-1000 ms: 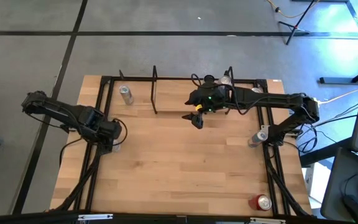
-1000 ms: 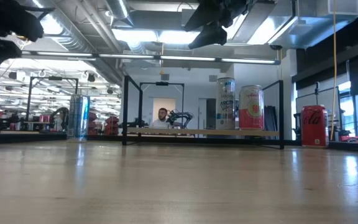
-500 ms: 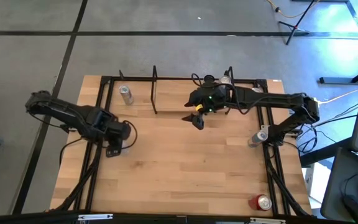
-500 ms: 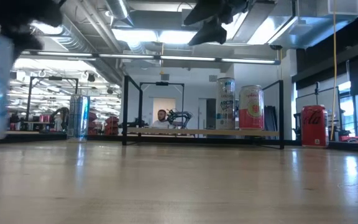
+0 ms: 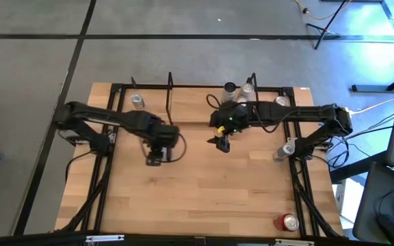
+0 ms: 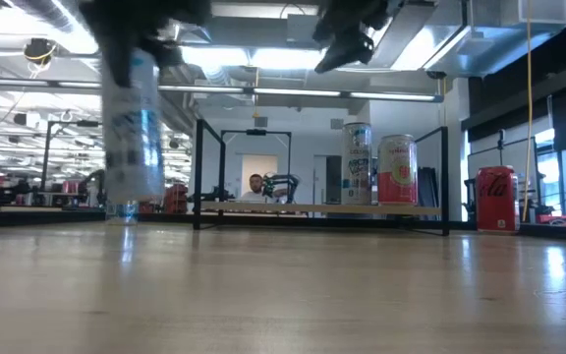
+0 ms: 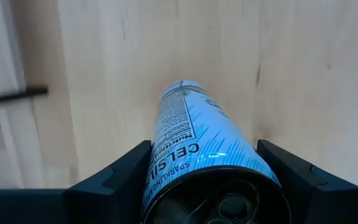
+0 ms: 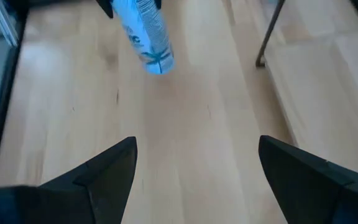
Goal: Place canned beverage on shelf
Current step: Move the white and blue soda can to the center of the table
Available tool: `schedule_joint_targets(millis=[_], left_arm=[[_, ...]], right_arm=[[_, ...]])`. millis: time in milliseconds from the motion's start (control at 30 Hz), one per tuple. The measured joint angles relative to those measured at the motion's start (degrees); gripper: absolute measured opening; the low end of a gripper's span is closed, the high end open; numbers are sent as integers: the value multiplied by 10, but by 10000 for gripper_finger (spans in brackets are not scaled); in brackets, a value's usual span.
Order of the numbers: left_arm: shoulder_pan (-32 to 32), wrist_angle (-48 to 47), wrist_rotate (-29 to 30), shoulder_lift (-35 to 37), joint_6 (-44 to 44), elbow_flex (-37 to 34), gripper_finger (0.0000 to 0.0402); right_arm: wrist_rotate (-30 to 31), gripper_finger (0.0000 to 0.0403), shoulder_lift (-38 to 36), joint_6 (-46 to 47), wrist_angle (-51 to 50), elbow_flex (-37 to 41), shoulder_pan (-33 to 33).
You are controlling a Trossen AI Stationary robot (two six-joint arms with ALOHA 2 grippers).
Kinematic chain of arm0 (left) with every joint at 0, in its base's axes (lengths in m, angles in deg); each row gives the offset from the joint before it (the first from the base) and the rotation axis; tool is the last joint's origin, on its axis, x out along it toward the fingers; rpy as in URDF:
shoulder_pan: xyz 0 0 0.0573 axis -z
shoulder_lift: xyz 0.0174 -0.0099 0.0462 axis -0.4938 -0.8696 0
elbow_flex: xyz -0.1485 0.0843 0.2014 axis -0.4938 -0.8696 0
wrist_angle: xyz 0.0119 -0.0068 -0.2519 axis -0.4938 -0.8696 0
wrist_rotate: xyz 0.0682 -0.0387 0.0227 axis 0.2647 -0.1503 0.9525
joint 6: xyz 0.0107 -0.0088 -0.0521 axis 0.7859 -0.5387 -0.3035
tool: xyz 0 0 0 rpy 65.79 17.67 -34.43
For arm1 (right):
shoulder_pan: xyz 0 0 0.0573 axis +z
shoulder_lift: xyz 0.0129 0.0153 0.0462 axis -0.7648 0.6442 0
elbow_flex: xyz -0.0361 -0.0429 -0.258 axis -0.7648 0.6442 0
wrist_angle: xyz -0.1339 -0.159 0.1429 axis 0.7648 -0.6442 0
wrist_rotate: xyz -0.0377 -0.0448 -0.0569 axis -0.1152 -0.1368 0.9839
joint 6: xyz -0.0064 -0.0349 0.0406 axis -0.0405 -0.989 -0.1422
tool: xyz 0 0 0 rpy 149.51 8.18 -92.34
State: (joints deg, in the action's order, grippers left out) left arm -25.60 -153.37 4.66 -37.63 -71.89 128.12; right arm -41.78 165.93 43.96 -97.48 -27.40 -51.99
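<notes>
My left gripper (image 5: 157, 152) is shut on a slim blue-and-white can (image 6: 134, 128) over the left middle of the table. The can also shows in the left wrist view (image 7: 197, 149) and the right wrist view (image 8: 145, 31). The shelf (image 5: 190, 106), a wood plank between two black wire end frames, stands at the far middle. Two cans (image 6: 358, 163) (image 6: 397, 169) stand upright on its right part. My right gripper (image 5: 222, 141) is open and empty, in the air just near of the shelf. My left gripper pinches the can's side wall (image 7: 166, 162) near its top end between its two fingers (image 7: 120, 177), one on each side. The fingers point down from above. The can hangs below them, roughly upright, lifted clear of the table.
A silver can (image 5: 137, 100) stands at the far left, another (image 5: 287, 148) by the right rail, and a red one (image 5: 289, 222) at the near right corner. Bare wood (image 5: 204, 191) lies across the middle and near part of the table.
My left gripper has closed on the can at the table's left edge, lifted it and carried it toward the right, to the left middle; the can has stayed roughly upright. My right gripper has shifted a little toward the near edge, still open.
</notes>
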Motion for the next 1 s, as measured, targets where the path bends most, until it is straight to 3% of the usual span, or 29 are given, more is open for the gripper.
schedule_joint_targets(millis=[333, 767, 1000], left_arm=[[-26, 35, -40, -151, 124, 84, 234], [-20, 37, -38, -161, 138, 117, 317], [-17, -11, -37, -141, 131, 168, 328]], right_arm=[[14, 321, 1, 19, -28, 46, 21], [10, 321, 0, 31, -30, 52, 21], [10, 321, 0, 17, -19, 52, 21]])
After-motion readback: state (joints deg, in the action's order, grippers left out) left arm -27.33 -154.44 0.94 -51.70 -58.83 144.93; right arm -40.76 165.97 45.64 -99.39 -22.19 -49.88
